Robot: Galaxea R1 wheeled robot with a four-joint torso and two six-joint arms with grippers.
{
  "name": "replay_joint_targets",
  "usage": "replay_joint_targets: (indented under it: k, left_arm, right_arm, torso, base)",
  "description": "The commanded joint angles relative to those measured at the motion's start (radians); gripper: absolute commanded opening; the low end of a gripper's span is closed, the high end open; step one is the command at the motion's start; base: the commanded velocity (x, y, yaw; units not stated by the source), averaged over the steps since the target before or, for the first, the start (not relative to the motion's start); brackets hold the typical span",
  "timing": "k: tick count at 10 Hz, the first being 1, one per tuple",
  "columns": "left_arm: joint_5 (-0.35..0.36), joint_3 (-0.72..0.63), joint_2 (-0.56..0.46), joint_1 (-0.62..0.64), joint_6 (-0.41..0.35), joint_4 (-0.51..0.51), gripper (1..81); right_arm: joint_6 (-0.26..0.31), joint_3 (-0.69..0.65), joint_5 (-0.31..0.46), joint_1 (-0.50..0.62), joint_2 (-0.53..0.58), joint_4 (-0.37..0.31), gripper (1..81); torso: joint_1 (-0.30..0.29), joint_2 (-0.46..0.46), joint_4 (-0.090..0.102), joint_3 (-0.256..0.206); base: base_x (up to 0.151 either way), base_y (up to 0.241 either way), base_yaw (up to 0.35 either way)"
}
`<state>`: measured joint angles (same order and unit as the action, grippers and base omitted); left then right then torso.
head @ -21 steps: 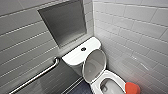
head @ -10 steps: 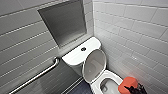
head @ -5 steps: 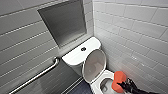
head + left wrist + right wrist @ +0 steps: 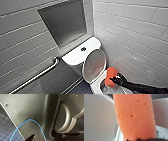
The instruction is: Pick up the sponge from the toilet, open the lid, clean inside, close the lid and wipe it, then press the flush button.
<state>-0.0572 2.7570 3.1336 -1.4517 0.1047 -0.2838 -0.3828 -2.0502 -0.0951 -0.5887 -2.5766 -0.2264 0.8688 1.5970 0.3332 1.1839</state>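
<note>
Sponge (image 4: pixel 110 76) has crept in from the lower right corner toward the bowl, so I'd guess the clean-inside step is about to start. Head view: the lid (image 4: pixel 94 65) is already up, the flush button (image 4: pixel 83 49) sits dark on the tank top, and the right tool (image 4: pixel 115 80) is clamped on the sponge right at the bowl's edge; can't tell if it's touching. The toilet (image 4: pixel 75 57) is glossy white, tucked into a corner of pale wall tiles (image 4: pixel 130 27) with a grey niche (image 4: pixel 66 22) and a grab bar (image 4: pixel 37 75). Left wrist view: blue cable (image 4: pixel 37 125), dark small-tiled floor (image 4: pixel 5 130). Right wrist view: the sponge is pinched at one end, white ceramic close behind.
</note>
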Motion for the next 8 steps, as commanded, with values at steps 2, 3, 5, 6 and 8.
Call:
replay_joint_targets:
  k: [2, 3, 5, 6, 8]
  left_arm:
    - [-0.093, 0.006, -0.007, -0.012, -0.005, 0.014, 81.1]
    - [-0.095, 0.006, -0.012, -0.017, -0.003, 0.015, 81.1]
    - [-0.098, 0.006, -0.018, -0.022, -0.003, 0.017, 81.1]
    - [-0.098, 0.006, -0.018, -0.031, -0.003, 0.017, 81.1]
    - [-0.096, 0.006, -0.021, -0.042, -0.003, 0.017, 81.1]
  right_arm:
    - [0.002, -0.153, 0.058, 0.155, -0.105, 0.086, 1.0]
    - [0.002, -0.227, 0.058, 0.155, -0.143, 0.091, 1.0]
    - [-0.01, -0.338, 0.045, 0.135, -0.185, 0.087, 1.0]
    - [-0.014, -0.361, 0.035, 0.128, -0.185, 0.075, 1.0]
    - [-0.07, -0.393, 0.015, 0.097, -0.177, 0.071, 1.0]
  torso:
    - [0.0, 0.0, 0.0, 0.0]
    - [0.0, 0.0, 0.0, 0.0]
    - [0.0, 0.0, 0.0, 0.0]
    - [0.0, 0.0, 0.0, 0.0]
    - [0.0, 0.0, 0.0, 0.0]
  base:
    - [0.0, 0.0, 0.0]
    - [0.0, 0.0, 0.0]
    - [0.0, 0.0, 0.0]
    - [0.0, 0.0, 0.0]
    - [0.0, 0.0, 0.0]
